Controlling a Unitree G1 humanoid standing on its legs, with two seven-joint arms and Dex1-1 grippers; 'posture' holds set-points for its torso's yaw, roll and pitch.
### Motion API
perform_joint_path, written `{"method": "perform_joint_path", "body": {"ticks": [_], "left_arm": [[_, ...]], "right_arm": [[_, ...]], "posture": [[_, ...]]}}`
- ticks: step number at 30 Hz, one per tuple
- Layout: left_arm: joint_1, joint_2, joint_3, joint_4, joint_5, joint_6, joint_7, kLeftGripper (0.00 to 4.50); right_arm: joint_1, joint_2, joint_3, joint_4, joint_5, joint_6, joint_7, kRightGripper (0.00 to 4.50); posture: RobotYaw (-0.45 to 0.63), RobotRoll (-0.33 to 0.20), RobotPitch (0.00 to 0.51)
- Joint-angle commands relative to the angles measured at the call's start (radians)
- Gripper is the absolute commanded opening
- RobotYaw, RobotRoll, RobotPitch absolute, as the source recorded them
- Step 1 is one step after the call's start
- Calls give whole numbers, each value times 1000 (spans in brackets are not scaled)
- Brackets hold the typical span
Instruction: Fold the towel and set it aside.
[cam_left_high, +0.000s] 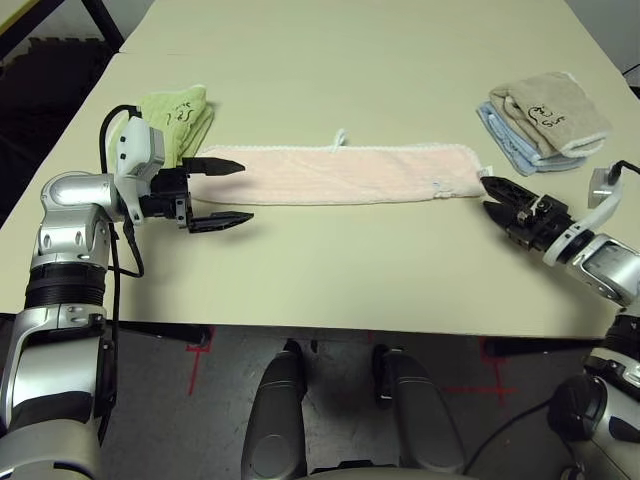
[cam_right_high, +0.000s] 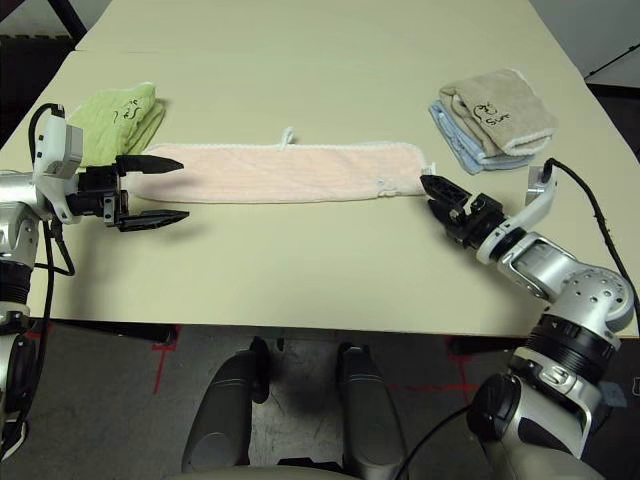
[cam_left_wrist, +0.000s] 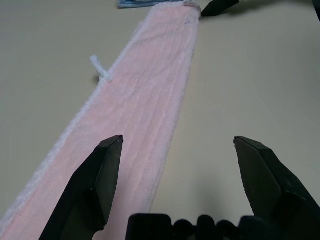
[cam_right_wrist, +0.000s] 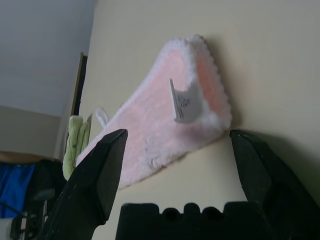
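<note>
Left eye view: the left arm reaches forward, its fingers spread above the towel's left end.

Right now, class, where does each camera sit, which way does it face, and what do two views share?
Left eye and right eye views: on the head, looking forward and down at the pink towel; both forearms and both grippers, left and right, show.
Left wrist view: on the left wrist, looking past its open fingers along the towel towards the blue cloth.
Right wrist view: on the right wrist, looking past its open fingers at the towel's tagged end, the green cloth beyond.
Both wrist views share the towel's white tag.
</note>
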Motion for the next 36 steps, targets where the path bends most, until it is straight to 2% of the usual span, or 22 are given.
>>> {"method": "perform_joint_path", "body": {"ticks": [1, 12, 15, 24, 26, 36], "left_arm": [[19, 10, -7, -22, -10, 0, -9, 4488], [22, 24, -8, -20, -6, -1, -17, 4488], [23, 26, -9, -23, -6, 2, -18, 4500], [20, 18, -14, -17, -4, 6, -3, 4500], [22, 17, -16, -13, -2, 2, -1, 4500], [17, 17, -20, -5, 1, 0, 1, 4500]], "right_arm": [[15, 12, 29, 82, -43, -54, -42, 4482], [-13, 39, 85, 176, -41, -208, -65, 4482], [-2, 33, 92, 177, -40, -216, -68, 3866], [12, 12, 108, 172, -27, -234, -62, 517], [12, 2, 112, 174, -27, -237, -56, 22], [30, -30, 111, 156, -7, -226, -46, 22]], "posture": [[-10, 0, 228], [-2, 0, 228], [-5, 0, 228], [-10, 0, 228], [-13, 0, 229], [-14, 0, 229]]}}
